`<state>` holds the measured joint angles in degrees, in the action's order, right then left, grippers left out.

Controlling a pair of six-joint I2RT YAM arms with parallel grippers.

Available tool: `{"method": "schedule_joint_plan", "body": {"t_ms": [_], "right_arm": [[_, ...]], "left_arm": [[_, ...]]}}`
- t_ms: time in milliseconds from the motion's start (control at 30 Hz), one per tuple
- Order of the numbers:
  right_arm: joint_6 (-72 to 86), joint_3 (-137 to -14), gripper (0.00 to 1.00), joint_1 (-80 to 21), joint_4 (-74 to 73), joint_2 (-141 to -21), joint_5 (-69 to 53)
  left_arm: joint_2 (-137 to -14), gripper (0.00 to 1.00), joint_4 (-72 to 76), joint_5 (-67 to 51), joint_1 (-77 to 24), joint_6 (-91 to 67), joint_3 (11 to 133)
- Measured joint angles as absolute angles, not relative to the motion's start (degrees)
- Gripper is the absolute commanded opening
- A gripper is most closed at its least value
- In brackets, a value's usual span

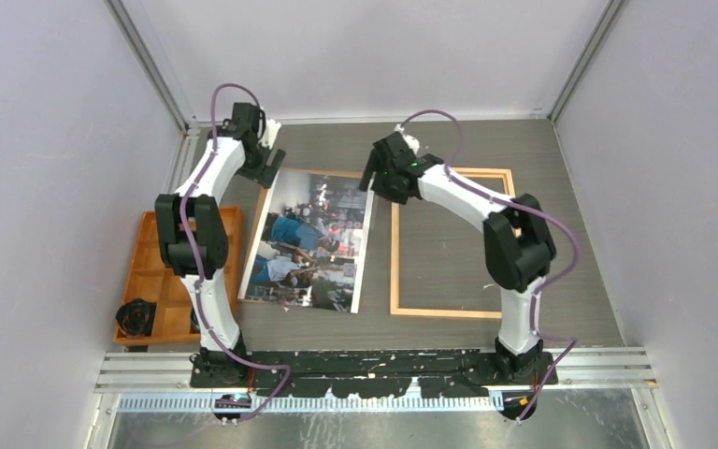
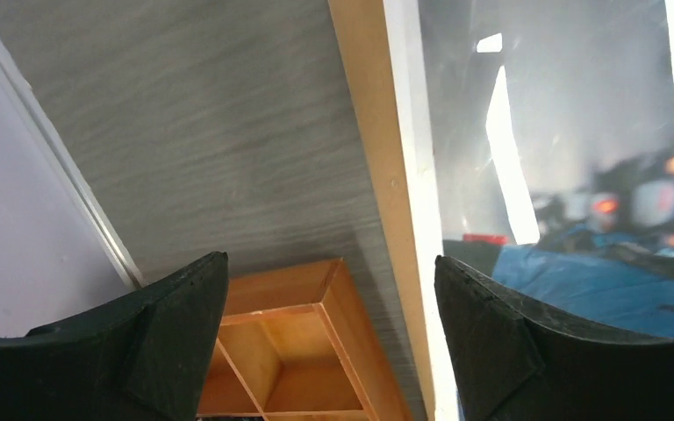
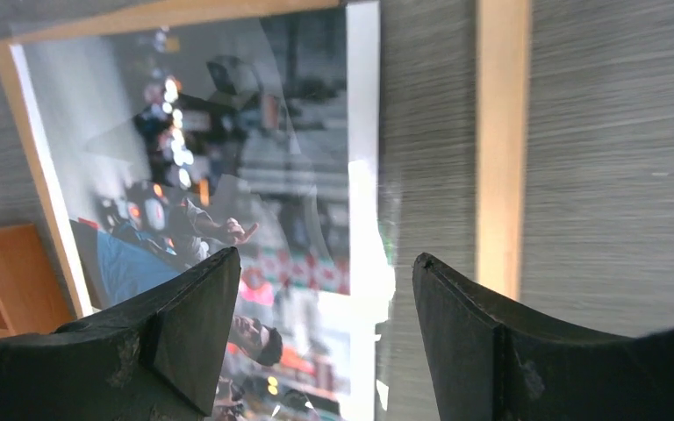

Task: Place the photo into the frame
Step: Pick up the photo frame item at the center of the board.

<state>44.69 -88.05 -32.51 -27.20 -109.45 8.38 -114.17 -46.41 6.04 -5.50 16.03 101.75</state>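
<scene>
Orange wooden compartment tray at far left, not involved. Left gripper released, jaws wide, nothing between; hovers over upper-left corner of large colourful crowd-scene paper photo, likely to pinch that corner. Photo flat at centre-left on brown backing board, beside thin light-orange wooden frame, not inside it. Right gripper released, empty, over photo's upper-right corner nearest frame, likely for two-handed lift.

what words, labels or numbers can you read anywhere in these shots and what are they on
No text is readable in any view.
the photo: any signs in its crowd scene are too small or blurred to read.
the frame: no label or marking shows.
the orange tray: no label or marking shows.
</scene>
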Motion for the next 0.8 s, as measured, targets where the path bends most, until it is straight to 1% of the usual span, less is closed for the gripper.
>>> {"method": "schedule_joint_plan", "body": {"t_ms": [133, 267, 467, 800], "right_arm": [[46.83, -91.18, 0.75, -34.59, -26.79, -116.79, 6.59], [48.66, -91.13, 0.75, -35.2, -26.96, -119.79, 5.87], [49.93, -90.94, 0.74, -35.07, -26.7, -120.05, 6.55], [49.95, -90.76, 0.74, -34.35, -26.04, -122.13, 8.97]], "left_arm": [[-114.21, 0.77, -45.23, 9.98, -5.58, 17.23, 95.74], [-115.77, 0.74, -43.48, 13.21, -6.07, 17.85, 94.04], [-118.63, 0.72, -40.38, 15.49, -6.09, 18.46, 93.12], [-120.01, 0.71, -38.39, 15.49, -6.35, 18.61, 91.11]]}}
